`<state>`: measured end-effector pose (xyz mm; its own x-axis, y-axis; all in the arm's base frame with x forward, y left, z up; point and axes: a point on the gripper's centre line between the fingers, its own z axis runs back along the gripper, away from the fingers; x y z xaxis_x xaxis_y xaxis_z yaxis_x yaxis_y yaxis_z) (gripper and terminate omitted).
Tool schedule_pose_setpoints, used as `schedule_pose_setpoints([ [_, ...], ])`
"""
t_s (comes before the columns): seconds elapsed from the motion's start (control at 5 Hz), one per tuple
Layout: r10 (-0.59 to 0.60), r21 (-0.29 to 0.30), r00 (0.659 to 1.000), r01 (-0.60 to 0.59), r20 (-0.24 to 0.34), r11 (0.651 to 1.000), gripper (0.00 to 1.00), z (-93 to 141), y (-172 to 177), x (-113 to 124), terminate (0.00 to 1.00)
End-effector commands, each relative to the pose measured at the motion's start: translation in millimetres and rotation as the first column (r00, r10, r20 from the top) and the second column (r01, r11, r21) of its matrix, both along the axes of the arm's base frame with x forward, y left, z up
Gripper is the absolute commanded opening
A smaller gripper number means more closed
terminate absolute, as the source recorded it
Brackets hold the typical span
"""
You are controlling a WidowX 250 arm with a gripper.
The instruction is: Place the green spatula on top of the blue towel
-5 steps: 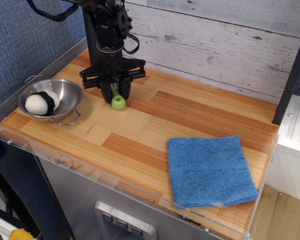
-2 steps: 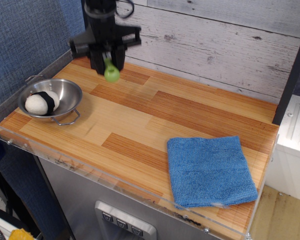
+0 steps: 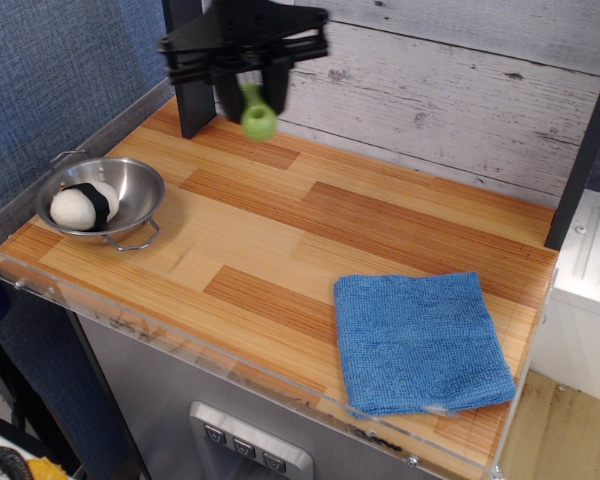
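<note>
End effector gripping green spatula above wooden counter, blue towel well apart

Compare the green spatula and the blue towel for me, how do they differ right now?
The green spatula hangs in the air, gripped by the pincer near the back wall; the blue towel lies flat on the wooden counter at the front right. The spatula looks small, with only its lime-green ringed handle showing, while the towel is a much larger, fuzzy square cloth. The spatula looks smooth and rigid, the towel soft. They are far apart, not touching.
</note>
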<state>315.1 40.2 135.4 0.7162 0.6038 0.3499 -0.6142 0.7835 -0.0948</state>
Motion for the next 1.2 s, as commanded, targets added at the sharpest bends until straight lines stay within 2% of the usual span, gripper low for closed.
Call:
schedule_pose_setpoints([
  [0.0,-0.152,0.008,0.988,0.152,0.031,0.988,0.0,4.4,-61.4,-32.4,0.0],
  [0.4,-0.271,-0.001,0.962,0.271,-0.021,0.963,0.0,-32.1,-110.8,-40.5,0.0],
  [0.6,-0.313,0.011,0.949,0.314,-0.046,0.949,0.0,-55.3,-122.8,-43.3,0.0],
  [1.0,-0.335,0.023,0.938,0.338,-0.093,0.941,0.0,-95.9,-123.1,-51.6,0.0],
])
